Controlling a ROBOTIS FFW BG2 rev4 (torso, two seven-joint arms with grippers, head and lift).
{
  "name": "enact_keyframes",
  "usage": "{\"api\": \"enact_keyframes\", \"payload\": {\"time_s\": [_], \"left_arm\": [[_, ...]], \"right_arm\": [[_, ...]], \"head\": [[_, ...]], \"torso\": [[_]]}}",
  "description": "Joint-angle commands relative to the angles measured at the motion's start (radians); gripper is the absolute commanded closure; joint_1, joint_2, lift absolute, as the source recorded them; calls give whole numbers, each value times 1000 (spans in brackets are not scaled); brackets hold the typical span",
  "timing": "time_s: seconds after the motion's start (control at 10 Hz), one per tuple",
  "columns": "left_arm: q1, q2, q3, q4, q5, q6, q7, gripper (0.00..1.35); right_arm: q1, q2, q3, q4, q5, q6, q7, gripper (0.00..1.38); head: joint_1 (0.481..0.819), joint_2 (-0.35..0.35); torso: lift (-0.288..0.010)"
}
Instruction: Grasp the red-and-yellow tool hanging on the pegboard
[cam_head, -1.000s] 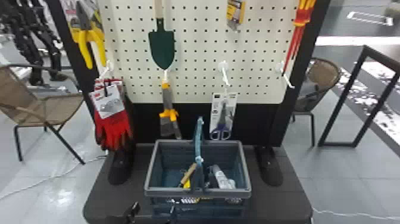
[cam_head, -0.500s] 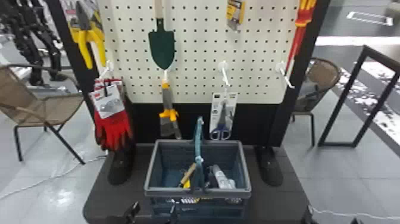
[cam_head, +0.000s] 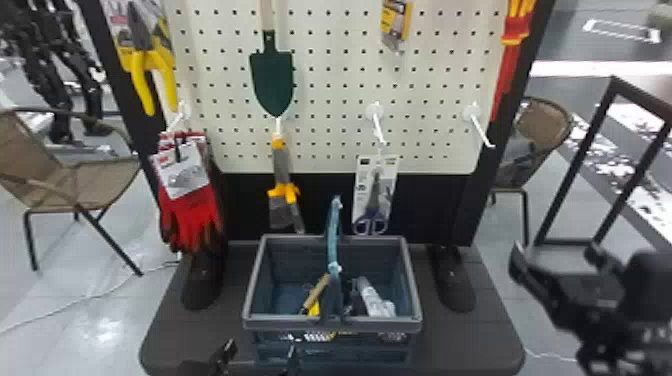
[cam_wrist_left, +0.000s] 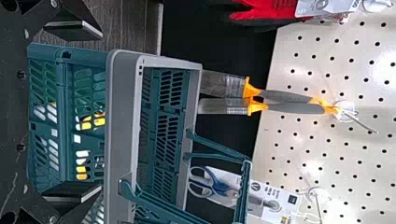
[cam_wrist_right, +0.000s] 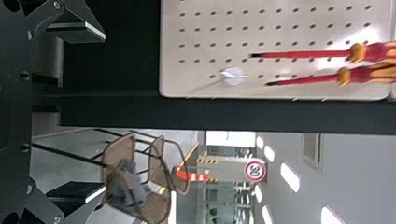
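The tool (cam_wrist_right: 359, 52) hangs at the far right top corner of the pegboard (cam_head: 430, 70). It looks like two slim screwdrivers side by side, red shafts pointing down, red-and-yellow handles up. My right hand (cam_wrist_right: 88, 109) is low and near on the right, well apart from it, opened wide. My left hand (cam_wrist_left: 88, 109) rests by the near side of the basket (cam_head: 260, 280), also spread. I judge the tool light and stiff, with thick, grippy handles and thin shafts likely to slip, so I'd take hold across the handles, just above the yellow collars
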Motion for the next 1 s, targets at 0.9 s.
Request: {"api": "enact_keyframes", "payload": {"time_s": [0.9], "left_arm": [[-41,26,-33,-6,-12,76,0,165]], "right_arm": [[-545,55,113,-184,162,548,97,168]], "head": [[549,0]], "torso": [[-100]]}}
